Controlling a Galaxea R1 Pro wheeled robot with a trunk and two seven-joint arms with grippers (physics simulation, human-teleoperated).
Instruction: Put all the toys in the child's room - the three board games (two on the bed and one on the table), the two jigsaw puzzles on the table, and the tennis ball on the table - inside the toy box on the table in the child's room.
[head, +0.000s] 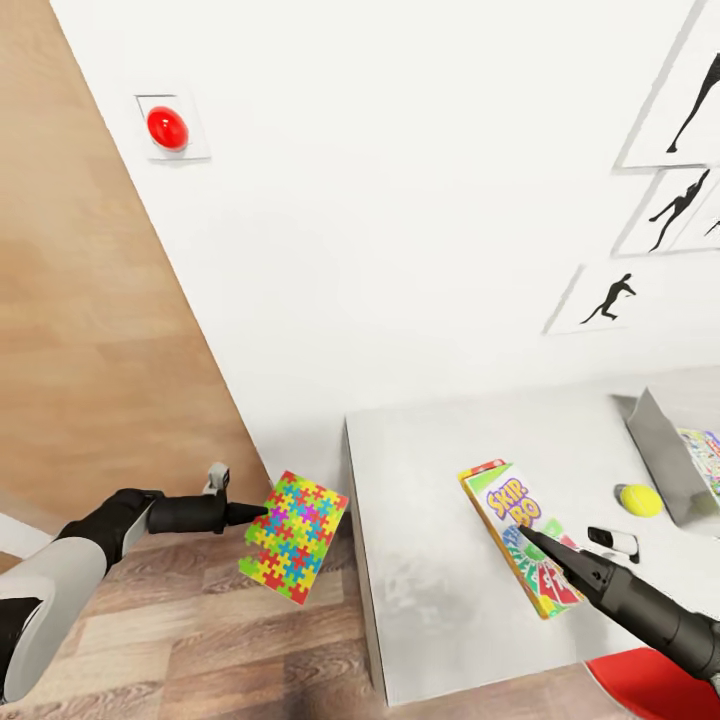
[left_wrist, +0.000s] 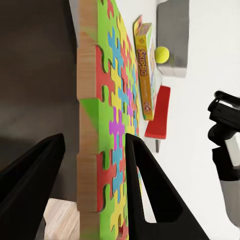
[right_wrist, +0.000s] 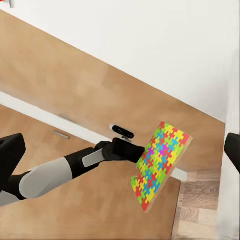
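- Left fingers (left_wrist: 145, 195) pinching jigsaw puzzle (head: 295, 535) by its edge, clear of table (head: 430, 600).
- Judged rigid, light, slick; deeper grip advised.
- Right gripper (head: 525, 535): state indeterminate.

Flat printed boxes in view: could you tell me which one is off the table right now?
The jigsaw puzzle box, mosaic-patterned, is gripped by the left gripper in the air beside the table. The long Skip-Bo box lies on the tabletop.

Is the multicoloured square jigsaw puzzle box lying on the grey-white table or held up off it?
Held up: the multicoloured jigsaw puzzle box hangs tilted over the wood floor, beside the grey-white table, gripped at its edge by the left tool.
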